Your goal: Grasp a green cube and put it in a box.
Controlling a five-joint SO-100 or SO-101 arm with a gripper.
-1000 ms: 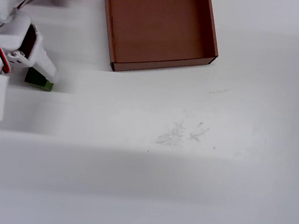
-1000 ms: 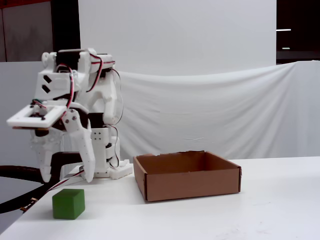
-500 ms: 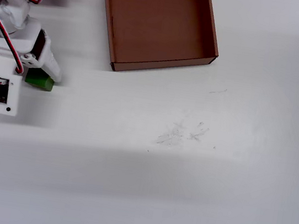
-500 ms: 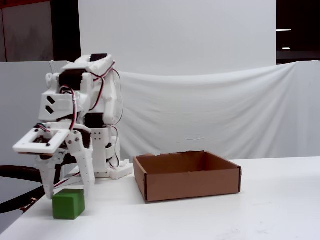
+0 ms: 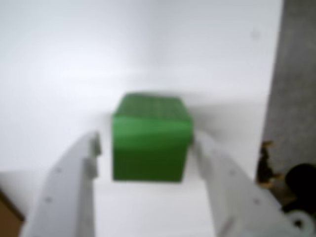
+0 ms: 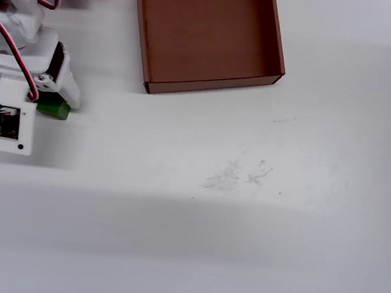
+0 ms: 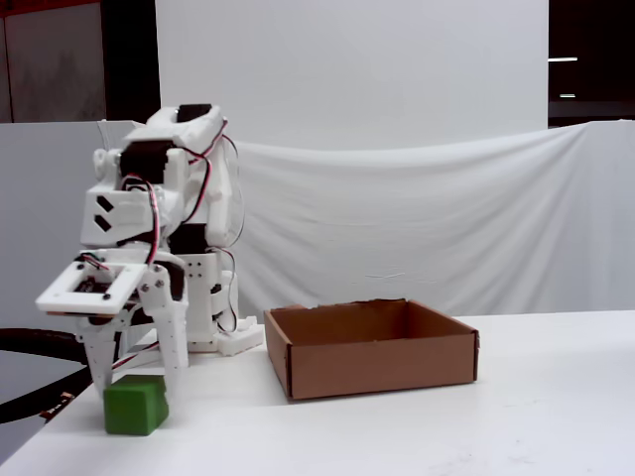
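The green cube (image 7: 135,406) sits on the white bench (image 7: 417,436), close to the bench's left edge in the fixed view. The box (image 7: 372,362) is the thing to go by here. In the fixed view the cube is well to the left of the box and a bit nearer the camera. In the overhead view only a small green bit of the cube (image 6: 54,108) shows, down and to the left of the box (image 6: 146,38), because the white arm (image 6: 22,35) covers most of it.

The tool (image 5: 150,153) is partly open. In the wrist view one white finger (image 5: 74,187) is on the left of the cube (image 5: 150,143) and the other is on the right. There is a thin gap on the left side. On the right side the picture is too blurry to tell if the finger touches the cube. The cube rests flat on the bench between them.

In the fixed view the tool (image 7: 134,382) points down, right over the cube, with its tips behind the top of it.

The box is brown, with low walls and an open top. It stands apart from the arm and the cube.
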